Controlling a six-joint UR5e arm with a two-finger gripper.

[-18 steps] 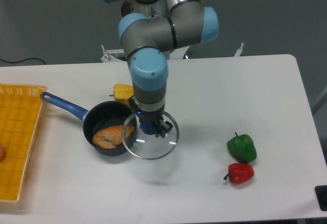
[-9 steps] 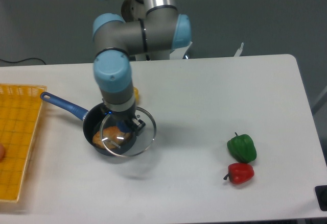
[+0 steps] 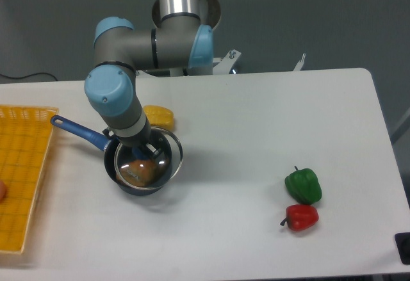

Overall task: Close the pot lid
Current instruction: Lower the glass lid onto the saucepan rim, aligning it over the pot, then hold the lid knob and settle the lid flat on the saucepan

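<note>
- Gripper [image 3: 142,152] hangs straight down over the pot [image 3: 142,168], mostly hidden under the arm's wrist; fingers clamped on the lid's blue knob as far as can be seen.
- Lid [image 3: 148,159] sits directly under the gripper, over the pot's mouth, slightly off to the right and up so its metal rim overhangs the pot's right edge.
- Cannot tell if lid rests on the pot rim or is just above it.
- Pot stands on the white table [image 3: 256,134], left of centre, blue handle [image 3: 80,132] pointing up-left toward the basket [image 3: 19,172].
- Brown food piece [image 3: 138,172] lies inside the pot, seen through the glass lid.
- Yellow thing [image 3: 159,116] lies on the table just behind the pot, close to the arm's wrist, apart from the lid.
- Green pepper [image 3: 303,185] and red pepper [image 3: 300,217] sit together on the right side, well apart from pot and gripper; red one just below the green.
- Yellow basket is at the left edge, near the handle tip but not touching it.
</note>
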